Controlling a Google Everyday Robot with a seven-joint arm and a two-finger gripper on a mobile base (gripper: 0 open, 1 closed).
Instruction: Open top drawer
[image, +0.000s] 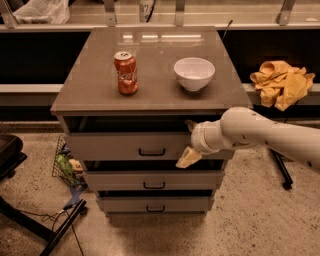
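Note:
The top drawer (115, 146) is the widest of three grey-beige drawers under the brown cabinet top (150, 92). It stands pulled out a little, with a dark gap above its front. Its small black bar handle (152, 151) is centred on the front. My gripper (188, 141) is at the right part of that front, to the right of the handle. One beige finger (190, 124) reaches into the gap above the front and the other finger (185, 158) lies at its lower edge. The fingers are spread apart and hold nothing. My white arm (260, 135) comes in from the right.
A red soda can (126, 73) and a white bowl (194, 73) stand on the cabinet top. The two narrower drawers (150, 181) sit below. A yellow cloth (281, 83) lies on the right ledge. A wire basket (65, 165) and black chair legs (30, 220) are on the floor at left.

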